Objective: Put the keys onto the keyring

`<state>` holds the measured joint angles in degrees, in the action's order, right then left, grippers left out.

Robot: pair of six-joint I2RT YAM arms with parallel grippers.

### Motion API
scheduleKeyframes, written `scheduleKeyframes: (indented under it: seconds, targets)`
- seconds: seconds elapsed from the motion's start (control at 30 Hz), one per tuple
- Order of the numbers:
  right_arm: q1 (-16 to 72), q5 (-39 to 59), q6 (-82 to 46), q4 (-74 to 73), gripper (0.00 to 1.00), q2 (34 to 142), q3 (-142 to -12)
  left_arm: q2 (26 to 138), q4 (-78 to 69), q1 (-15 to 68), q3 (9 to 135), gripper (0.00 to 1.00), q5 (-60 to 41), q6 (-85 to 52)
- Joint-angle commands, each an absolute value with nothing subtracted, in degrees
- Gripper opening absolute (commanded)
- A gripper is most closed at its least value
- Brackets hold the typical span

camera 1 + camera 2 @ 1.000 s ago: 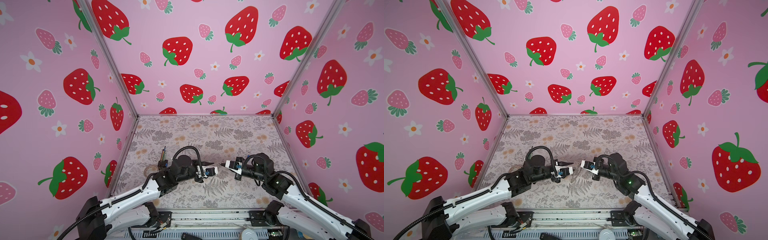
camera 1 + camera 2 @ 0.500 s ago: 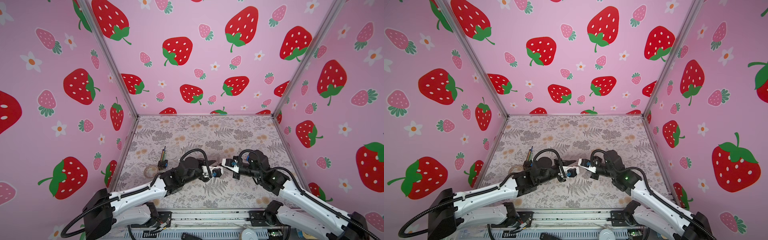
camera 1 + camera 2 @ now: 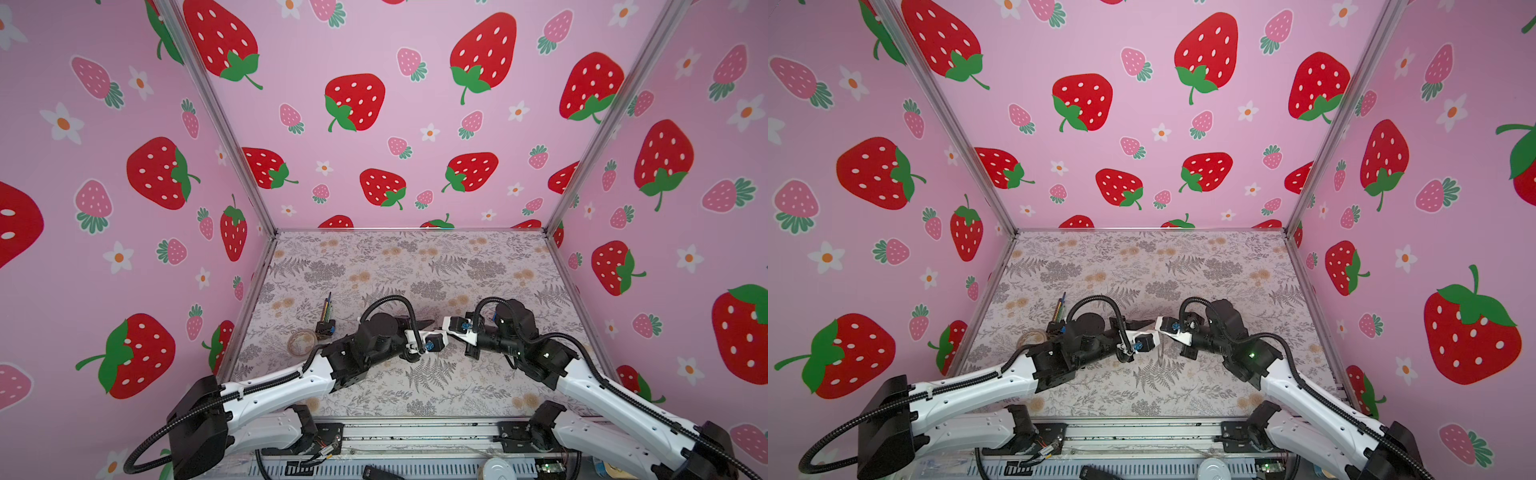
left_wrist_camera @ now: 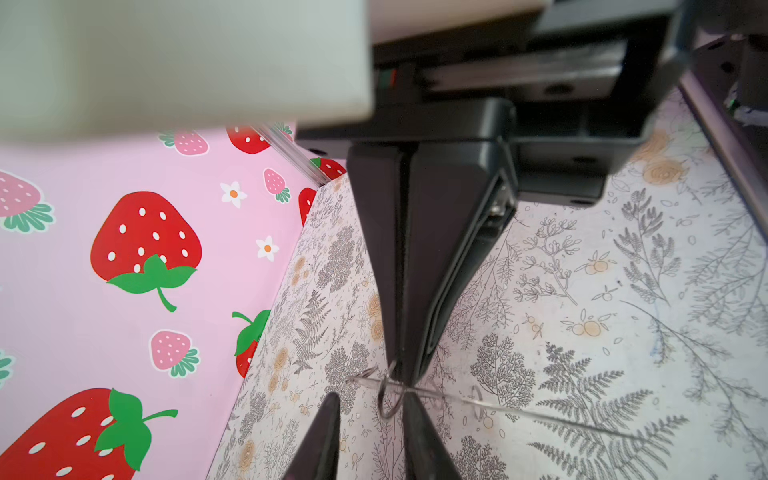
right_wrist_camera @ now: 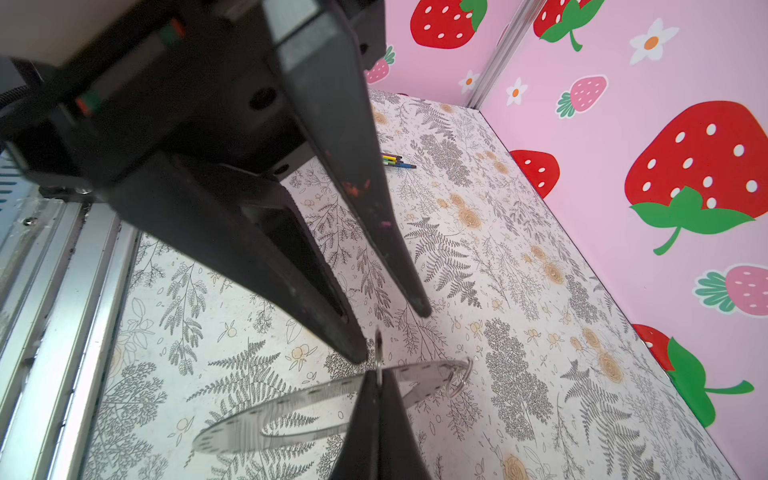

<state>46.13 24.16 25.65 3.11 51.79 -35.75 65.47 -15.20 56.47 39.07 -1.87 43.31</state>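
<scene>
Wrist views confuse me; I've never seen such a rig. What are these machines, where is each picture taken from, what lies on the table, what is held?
Two robot arms work over a flower-patterned table inside strawberry-print walls. Both top views look down from one camera pair above. Each wrist picture comes from a camera on an arm, looking along its own fingers. In the right wrist view the right gripper is shut on the rim of the keyring, a flat grey disc with small rim holes, off the table. The left gripper, open, faces it, fingers either side of a small metal loop at that rim. On the table lie a clear tape roll and a bundle of coloured pencils.
</scene>
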Motion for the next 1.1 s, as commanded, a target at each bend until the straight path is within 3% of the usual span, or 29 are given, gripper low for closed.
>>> scheduleKeyframes:
  seconds: [0.0, 1.07]
  targets:
    - [46.46, 25.04, 25.53, 2.29, 0.00, 51.15, -37.96, 64.97, -16.36, 56.07, 41.75, 0.29, -3.17, 42.08]
    - [46.49, 25.66, 27.19, 1.85, 0.00, 50.14, -37.80, 68.62, -12.99, 55.63, 43.76, 0.09, -3.69, 42.53]
